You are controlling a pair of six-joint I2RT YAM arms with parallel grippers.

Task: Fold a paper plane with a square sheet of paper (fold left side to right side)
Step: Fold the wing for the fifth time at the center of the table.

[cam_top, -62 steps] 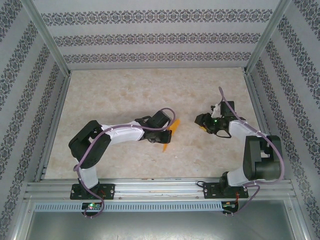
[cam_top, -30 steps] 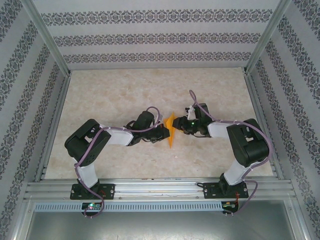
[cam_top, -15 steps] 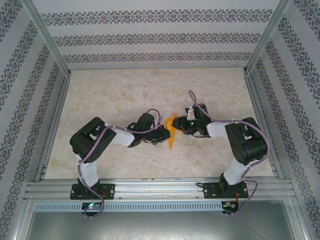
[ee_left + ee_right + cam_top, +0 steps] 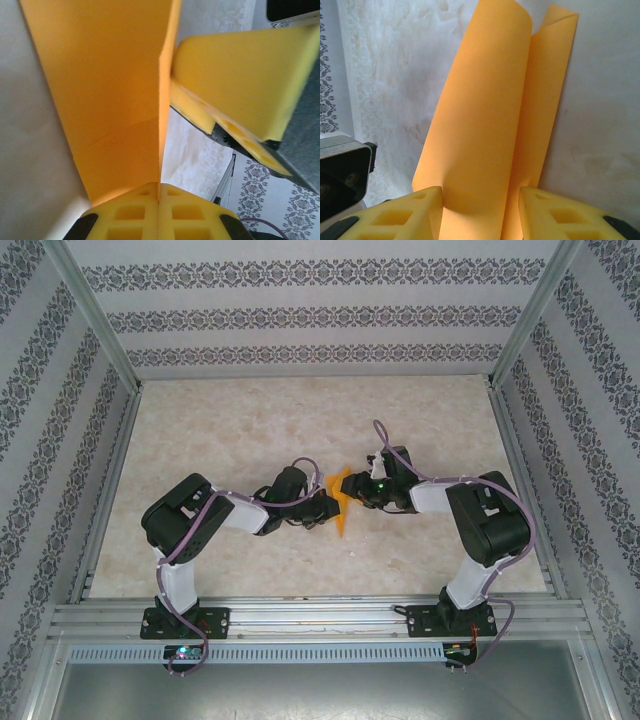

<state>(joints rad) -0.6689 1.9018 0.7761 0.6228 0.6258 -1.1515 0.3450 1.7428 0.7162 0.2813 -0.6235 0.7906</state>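
Observation:
The orange paper [image 4: 342, 504] is folded into a narrow pointed shape and held up on edge mid-table between both arms. My left gripper [image 4: 326, 504] is shut on its lower edge; in the left wrist view the pads [image 4: 130, 212] meet on the paper [image 4: 110, 95], which rises as a creased sheet. From the right, my right gripper [image 4: 358, 492] stands open around the paper. In the right wrist view the loosely doubled paper [image 4: 490, 110] fills the gap of the right gripper [image 4: 480, 202], bulging against the left finger [image 4: 417, 212].
The pale marbled table [image 4: 250, 420] is fenced by metal rails [image 4: 105, 490] and patterned walls. Both arms' elbows are raised out toward the sides. The right gripper's yellow fingers [image 4: 240, 70] crowd close beside the paper in the left wrist view.
The right arm swung left from the right side to the paper two seconds ago. In the last second both grippers edged slightly, with the paper still pinched by the left.

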